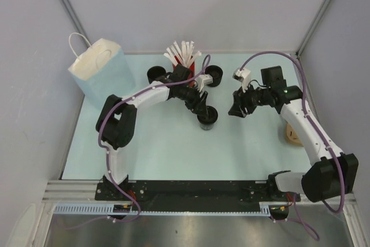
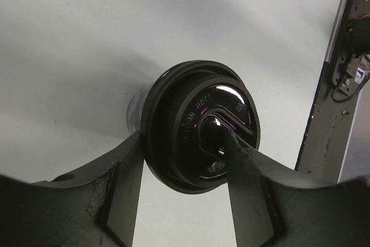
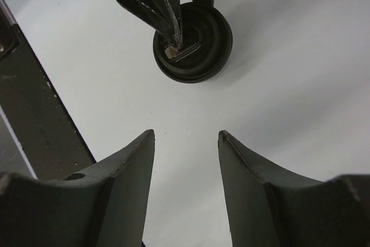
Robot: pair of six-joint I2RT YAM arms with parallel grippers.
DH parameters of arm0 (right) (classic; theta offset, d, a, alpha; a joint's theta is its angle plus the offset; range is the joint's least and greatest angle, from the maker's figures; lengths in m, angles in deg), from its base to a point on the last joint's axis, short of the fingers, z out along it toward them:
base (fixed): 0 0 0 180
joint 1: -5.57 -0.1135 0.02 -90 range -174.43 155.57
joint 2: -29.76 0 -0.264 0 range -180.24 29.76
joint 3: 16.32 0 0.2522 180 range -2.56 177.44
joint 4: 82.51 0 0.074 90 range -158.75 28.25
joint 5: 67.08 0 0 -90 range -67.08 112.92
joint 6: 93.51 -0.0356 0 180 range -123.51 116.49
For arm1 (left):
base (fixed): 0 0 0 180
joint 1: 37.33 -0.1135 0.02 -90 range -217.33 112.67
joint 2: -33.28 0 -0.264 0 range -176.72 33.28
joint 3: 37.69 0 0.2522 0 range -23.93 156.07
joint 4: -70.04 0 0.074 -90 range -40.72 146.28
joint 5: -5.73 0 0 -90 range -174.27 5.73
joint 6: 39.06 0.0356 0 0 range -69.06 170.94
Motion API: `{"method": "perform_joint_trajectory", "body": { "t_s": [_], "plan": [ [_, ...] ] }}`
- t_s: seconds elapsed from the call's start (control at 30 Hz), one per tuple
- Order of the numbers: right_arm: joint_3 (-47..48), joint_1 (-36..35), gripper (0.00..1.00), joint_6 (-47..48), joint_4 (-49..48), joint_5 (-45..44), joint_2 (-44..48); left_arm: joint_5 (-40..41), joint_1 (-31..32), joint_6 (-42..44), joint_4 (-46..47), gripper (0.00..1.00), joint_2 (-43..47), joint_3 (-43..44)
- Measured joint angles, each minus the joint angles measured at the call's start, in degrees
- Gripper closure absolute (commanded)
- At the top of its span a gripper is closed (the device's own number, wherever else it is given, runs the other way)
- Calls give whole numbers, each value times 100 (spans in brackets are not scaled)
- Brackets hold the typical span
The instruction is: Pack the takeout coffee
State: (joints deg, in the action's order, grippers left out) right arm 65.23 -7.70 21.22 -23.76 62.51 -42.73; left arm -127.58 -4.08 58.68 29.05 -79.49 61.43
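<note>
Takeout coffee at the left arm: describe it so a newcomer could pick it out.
Find the red cup of white sticks at the back centre of the table, flanked by two black cups. Nearer the arms, the takeout coffee stands alone: the only black cup with a left gripper finger over its glossy lid.

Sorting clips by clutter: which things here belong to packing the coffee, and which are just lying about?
Job: cup, a left gripper finger over its lid; bag, likely its destination.
Lying about: back-left black cup, back-right black cup, red cup of sticks, tan tray; right gripper open, empty.
</note>
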Motion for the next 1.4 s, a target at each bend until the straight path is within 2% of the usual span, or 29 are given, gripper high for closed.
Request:
{"method": "perform_joint_trajectory", "body": {
  "t_s": [0.37, 0.67, 0.97, 1.4],
  "plan": [
    [-31, 243, 51, -732, -745, 640, -1187, -22, -24, -22, 68, 33, -28, -28],
    [-48, 251, 60, -1156, -1207, 1200, -2299, -17, -24, -31, 63, 33, -55, -26],
    [-48, 181, 63, -1495, -1655, 1497, -2708, -17, -24, -33, 63, 34, -57, -26],
    [4, 146, 63, -1746, -1794, 1580, -2981, -24, -26, -33, 57, 36, -57, -37]
  ]
}}
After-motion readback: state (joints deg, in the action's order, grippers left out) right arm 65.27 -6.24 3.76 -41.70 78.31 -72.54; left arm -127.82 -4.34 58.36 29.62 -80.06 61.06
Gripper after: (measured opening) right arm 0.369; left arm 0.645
